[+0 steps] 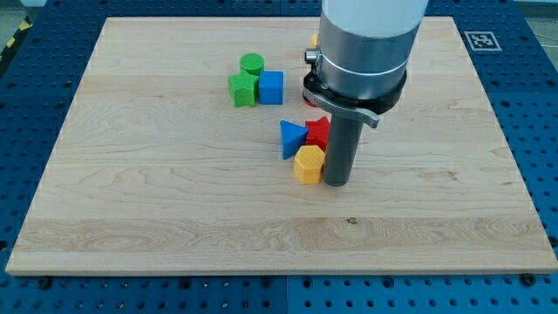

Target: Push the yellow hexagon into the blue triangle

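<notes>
The yellow hexagon (pixel 307 164) lies near the board's middle, just below the blue triangle (pixel 291 138) and touching or almost touching its lower edge. A red star (pixel 319 133) sits right of the blue triangle and above the yellow hexagon, close against both. My tip (pixel 336 181) rests on the board right beside the yellow hexagon, on its right side, seemingly in contact with it.
A green cylinder (pixel 251 63), a green star-like block (pixel 243 89) and a blue cube (pixel 271 87) cluster at the upper left of the middle. A red block (pixel 309 94) and a yellow block (pixel 313 40) peek out behind the arm. The wooden board (pixel 131 192) lies on a blue perforated table.
</notes>
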Available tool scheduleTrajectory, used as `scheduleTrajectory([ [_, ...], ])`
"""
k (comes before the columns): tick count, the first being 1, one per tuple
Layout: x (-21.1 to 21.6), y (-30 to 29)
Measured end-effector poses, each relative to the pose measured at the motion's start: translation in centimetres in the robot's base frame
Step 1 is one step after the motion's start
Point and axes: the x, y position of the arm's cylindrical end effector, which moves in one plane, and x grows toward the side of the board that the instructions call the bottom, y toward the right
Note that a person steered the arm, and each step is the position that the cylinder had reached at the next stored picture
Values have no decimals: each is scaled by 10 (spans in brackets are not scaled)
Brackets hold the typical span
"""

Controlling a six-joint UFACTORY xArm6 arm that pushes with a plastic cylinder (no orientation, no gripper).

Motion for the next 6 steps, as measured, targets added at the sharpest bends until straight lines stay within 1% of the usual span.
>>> scheduleTrajectory([
  [1,2,0],
  [3,55,17],
  [4,61,17],
  [6,56,8],
])
